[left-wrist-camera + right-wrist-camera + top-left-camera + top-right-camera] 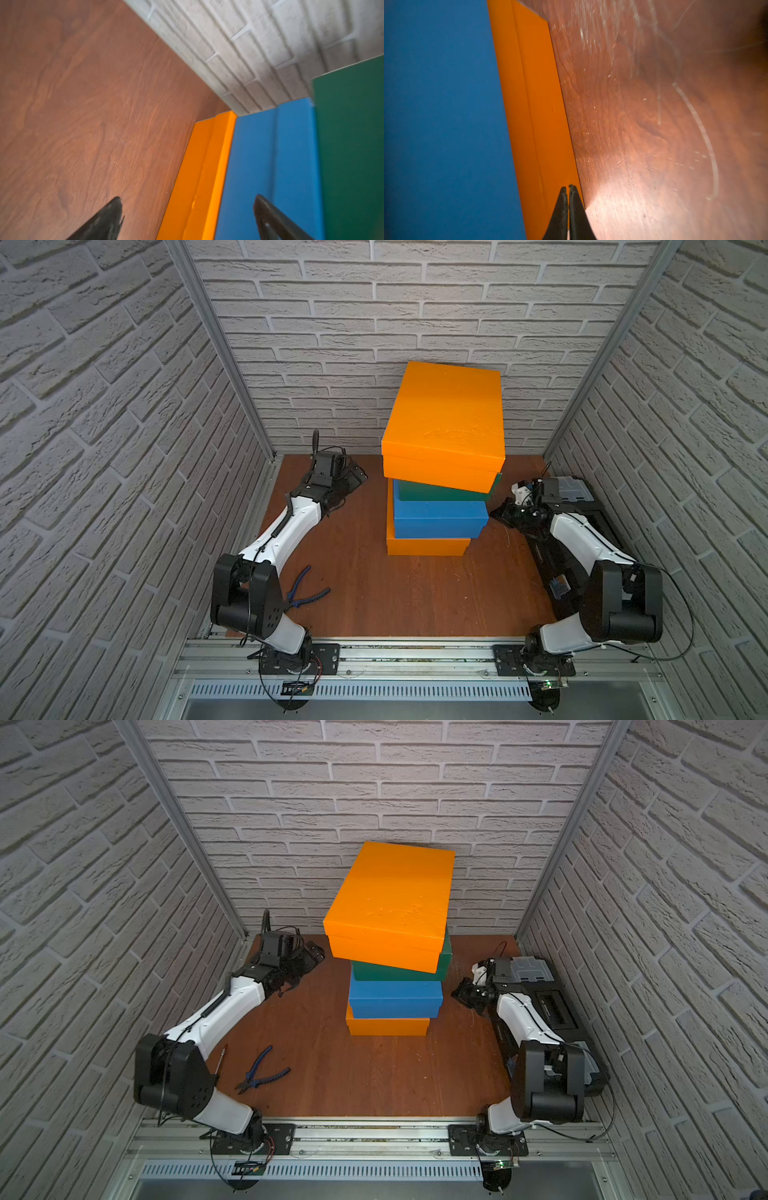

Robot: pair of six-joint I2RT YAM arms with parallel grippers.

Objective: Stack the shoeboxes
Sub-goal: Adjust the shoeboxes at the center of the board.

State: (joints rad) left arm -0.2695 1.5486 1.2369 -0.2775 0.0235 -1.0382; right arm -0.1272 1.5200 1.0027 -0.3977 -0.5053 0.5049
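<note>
- Brown wood-grain table (415,601): carried all four boxes in one stack at the back centre, close to the brick wall. Stacking looked done; I judged squaring-up to be the step in hand.
- Top orange rectangular cardboard shoebox (444,410): lay on the stack but twisted, its near right corner overhanging the dark green cardboard shoebox (432,492) beneath. Probably the weak spot, so any push should be slow and small.
- Blue cardboard shoebox (440,517): sat shifted right on the bottom orange cardboard shoebox (424,547), overhanging that side.
- Black plastic toolbox (598,518): lay along the right wall under the right arm, apart from the stack. Keep that elbow off it.
- Right gripper (568,187): jaws pressed together, empty, just beside the lower boxes' right side. Best used as a pusher: meet a flat face, not a corner.
- Left gripper (188,198): jaws wide apart, holding nothing, near the stack's left side. Touching or not, couldn't tell. Useful as a backstop.
- Blue-handled pliers (307,593): lay front left, well clear.
</note>
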